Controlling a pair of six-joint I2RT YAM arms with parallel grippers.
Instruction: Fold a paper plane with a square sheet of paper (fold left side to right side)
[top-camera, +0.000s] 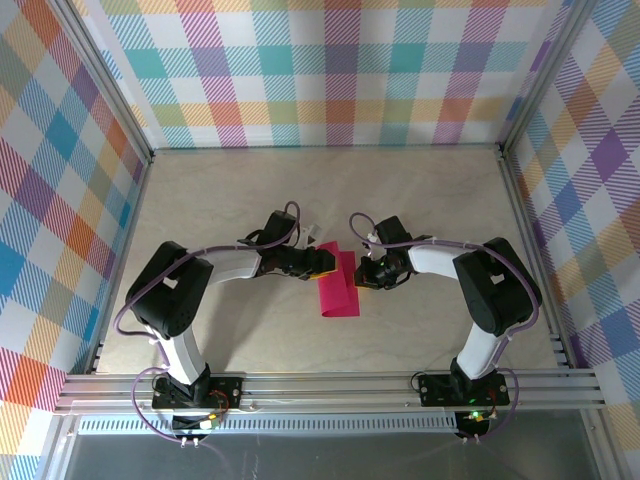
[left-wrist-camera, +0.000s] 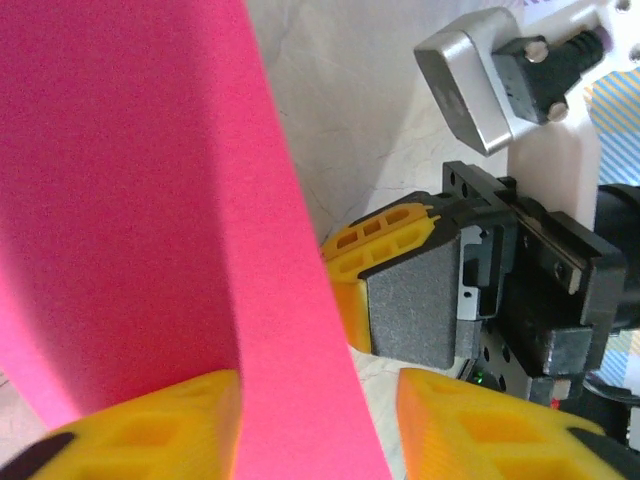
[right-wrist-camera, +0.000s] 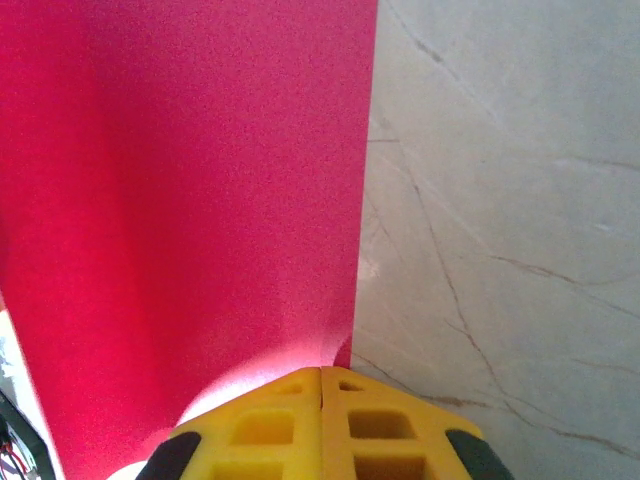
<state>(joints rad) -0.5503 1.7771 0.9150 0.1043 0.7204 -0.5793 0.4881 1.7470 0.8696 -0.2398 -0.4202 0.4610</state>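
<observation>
On the table (top-camera: 230, 200), left jaws gape around pink paper (top-camera: 338, 295), right jaws closed at its edge.

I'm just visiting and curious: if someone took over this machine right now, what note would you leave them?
Left gripper: open, a finger on each side of the raised pink paper.
Right gripper: shut, tips at the paper's edge.
Paper lies on the table between both grippers, seemingly folded once into a narrow strip.
Left to do: remaining folds; no plane shape yet.

Pale veined table (top-camera: 250, 190), folded magenta sheet of paper (top-camera: 337, 295) lying mid-table
</observation>
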